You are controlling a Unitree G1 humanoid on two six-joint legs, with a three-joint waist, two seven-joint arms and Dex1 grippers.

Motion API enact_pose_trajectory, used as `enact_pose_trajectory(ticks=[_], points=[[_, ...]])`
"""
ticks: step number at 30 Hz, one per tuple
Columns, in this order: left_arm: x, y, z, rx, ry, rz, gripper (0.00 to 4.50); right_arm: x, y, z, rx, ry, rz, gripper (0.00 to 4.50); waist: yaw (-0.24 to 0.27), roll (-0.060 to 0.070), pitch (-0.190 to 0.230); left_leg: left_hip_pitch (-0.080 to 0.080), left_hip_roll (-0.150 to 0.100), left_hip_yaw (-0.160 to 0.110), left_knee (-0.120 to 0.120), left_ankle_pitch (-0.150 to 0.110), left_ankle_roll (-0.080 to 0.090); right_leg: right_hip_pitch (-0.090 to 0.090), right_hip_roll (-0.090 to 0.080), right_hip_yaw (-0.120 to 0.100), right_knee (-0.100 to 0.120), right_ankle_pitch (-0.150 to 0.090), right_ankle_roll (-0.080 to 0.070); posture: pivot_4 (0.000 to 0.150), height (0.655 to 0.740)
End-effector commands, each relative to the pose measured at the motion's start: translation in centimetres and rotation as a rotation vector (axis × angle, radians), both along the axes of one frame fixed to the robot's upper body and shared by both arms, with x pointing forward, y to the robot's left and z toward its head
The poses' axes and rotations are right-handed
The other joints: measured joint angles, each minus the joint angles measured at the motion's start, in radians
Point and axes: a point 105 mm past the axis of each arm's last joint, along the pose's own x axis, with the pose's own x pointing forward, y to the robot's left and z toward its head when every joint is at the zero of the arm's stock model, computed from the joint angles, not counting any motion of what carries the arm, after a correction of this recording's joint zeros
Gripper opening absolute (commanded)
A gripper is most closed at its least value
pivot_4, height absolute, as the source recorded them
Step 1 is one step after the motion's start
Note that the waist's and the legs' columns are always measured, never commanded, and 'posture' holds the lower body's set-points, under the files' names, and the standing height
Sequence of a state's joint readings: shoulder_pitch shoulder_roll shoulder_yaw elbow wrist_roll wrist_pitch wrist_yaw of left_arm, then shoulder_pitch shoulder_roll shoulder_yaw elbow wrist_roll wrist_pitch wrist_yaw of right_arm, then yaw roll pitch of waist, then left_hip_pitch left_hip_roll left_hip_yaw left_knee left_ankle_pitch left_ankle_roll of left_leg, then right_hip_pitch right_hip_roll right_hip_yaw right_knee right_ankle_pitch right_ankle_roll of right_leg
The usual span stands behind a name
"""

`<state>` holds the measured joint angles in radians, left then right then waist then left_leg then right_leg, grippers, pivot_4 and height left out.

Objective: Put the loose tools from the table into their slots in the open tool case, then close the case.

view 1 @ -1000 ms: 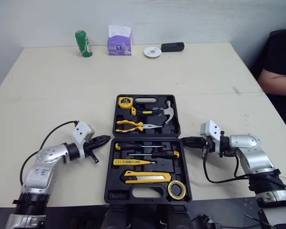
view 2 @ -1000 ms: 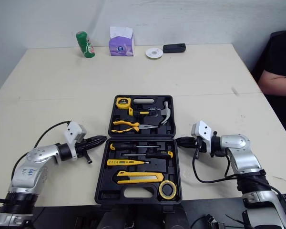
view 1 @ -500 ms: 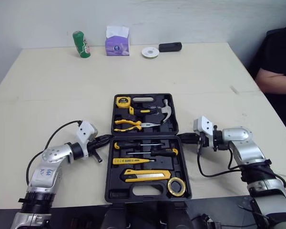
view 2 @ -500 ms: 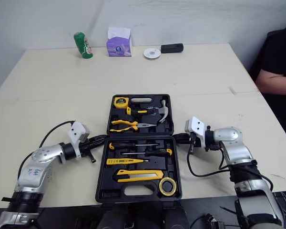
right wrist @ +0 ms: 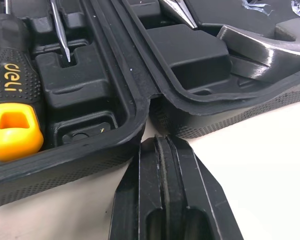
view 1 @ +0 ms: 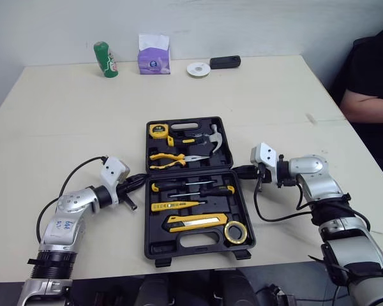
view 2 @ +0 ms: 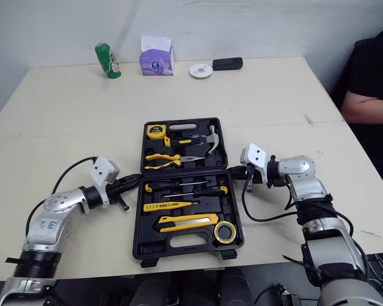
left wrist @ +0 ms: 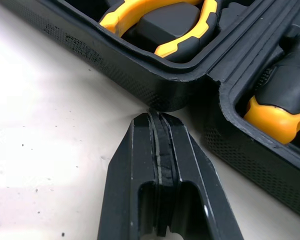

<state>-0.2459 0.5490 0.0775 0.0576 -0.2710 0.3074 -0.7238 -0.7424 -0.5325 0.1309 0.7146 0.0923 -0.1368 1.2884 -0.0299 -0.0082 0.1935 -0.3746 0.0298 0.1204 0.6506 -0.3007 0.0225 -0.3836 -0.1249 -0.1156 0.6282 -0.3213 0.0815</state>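
We are looking at the tool case [view 1: 158, 246] - black, moulded, lying open and flat on the table [view 1: 64, 127], close to its near edge. The far half is holding a yellow tape measure [view 1: 157, 131], yellow-handled pliers [view 1: 169, 159] and a hammer [view 1: 214, 137]. The near half is carrying two screwdrivers [view 1: 198, 189], a yellow tester pen [view 1: 176, 205], a yellow utility knife [view 1: 195, 220] and a roll of yellow tape [view 1: 235, 233], each sitting in a recess.

At the far edge of the table a green can [view 1: 101, 58], a purple tissue box [view 1: 154, 57], a small white disc [view 1: 195, 69] and a black device [view 1: 225, 62] are standing; we cannot tell what the last two are. A person's arm [view 1: 370, 102] is being cut off by the frame on the right.

The left jaws are pressed together, gripping nothing, pointing at the case's left side where the two halves join. The right jaws, likewise pressed together and empty, are pointing at the same joint from the right side. Both tips are sitting just beside the black wall - whether they are touching it, we cannot tell.
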Motion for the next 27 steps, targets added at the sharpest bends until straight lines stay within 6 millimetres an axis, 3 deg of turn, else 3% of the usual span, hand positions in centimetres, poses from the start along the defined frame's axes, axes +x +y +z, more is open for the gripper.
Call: enact_pose_trajectory(ticks=[1,5,6,9,12,16,18,22,27], points=[[0.2,0.6,0.9,0.002,-0.039,0.016,0.06,0.1,0.6,0.6,0.012,-0.015,0.020,0.00,0.000,0.000,0.000,0.000,0.000,0.000,0.000,0.000,0.000,0.000,0.000,0.000,0.000,0.000,0.000,0.150,0.7400],[-0.2,2.5,0.9,0.003,-0.032,0.095,0.06,0.2,-0.5,0.6,0.014,0.006,-0.026,0.00,-0.002,0.000,0.000,0.000,0.000,0.000,0.000,0.000,0.000,0.000,0.000,0.000,0.000,0.000,0.000,0.150,0.7400],[-0.3,3.3,1.0,0.002,-0.035,0.128,0.33,0.4,-1.1,0.9,0.022,0.023,-0.064,0.00,-0.001,0.000,0.000,0.000,0.000,0.000,0.000,0.000,0.000,0.000,0.000,0.000,0.000,0.000,0.000,0.150,0.7400],[-1.1,5.1,2.1,-0.016,-0.061,0.179,1.34,0.6,-2.6,1.8,0.023,0.038,-0.129,1.03,0.000,0.000,0.000,0.000,0.000,0.000,0.000,0.000,0.000,0.000,0.000,0.000,0.000,0.000,0.000,0.150,0.7400],[-2.1,6.1,3.9,-0.054,-0.086,0.179,2.73,0.9,-3.3,4.0,0.093,0.085,-0.191,2.53,0.001,0.000,0.001,-0.001,0.000,0.000,0.000,0.000,0.000,-0.001,-0.001,0.000,-0.001,0.000,0.000,0.150,0.7400],[-2.4,6.3,6.6,-0.121,-0.001,0.221,4.43,1.3,-3.6,5.8,0.040,0.167,-0.325,4.43,0.002,0.001,0.001,-0.004,0.000,-0.001,-0.001,0.000,-0.001,-0.005,-0.002,0.000,0.000,0.000,0.000,0.150,0.7400],[-2.1,5.6,7.8,-0.141,0.076,0.233,4.43,1.3,-3.6,6.0,-0.026,0.249,-0.397,4.43,0.003,0.001,0.001,-0.006,-0.001,-0.001,-0.001,0.001,-0.001,-0.007,-0.002,0.001,0.001,0.000,0.000,0.150,0.7400],[-0.2,3.3,10.6,-0.262,0.159,0.233,4.43,1.2,-1.7,8.1,0.002,0.456,-0.483,4.43,0.003,0.001,0.001,-0.013,-0.001,-0.003,0.000,0.004,-0.001,-0.012,-0.002,-0.001,0.003,0.001,-0.002,0.150,0.7400],[2.0,2.3,10.1,-0.235,0.335,0.319,4.43,1.4,0.7,10.1,-0.011,0.560,-0.542,4.43,0.000,0.001,0.001,-0.015,-0.002,-0.002,0.000,0.006,-0.001,-0.013,0.000,-0.001,0.006,0.001,-0.001,0.150,0.7400]])
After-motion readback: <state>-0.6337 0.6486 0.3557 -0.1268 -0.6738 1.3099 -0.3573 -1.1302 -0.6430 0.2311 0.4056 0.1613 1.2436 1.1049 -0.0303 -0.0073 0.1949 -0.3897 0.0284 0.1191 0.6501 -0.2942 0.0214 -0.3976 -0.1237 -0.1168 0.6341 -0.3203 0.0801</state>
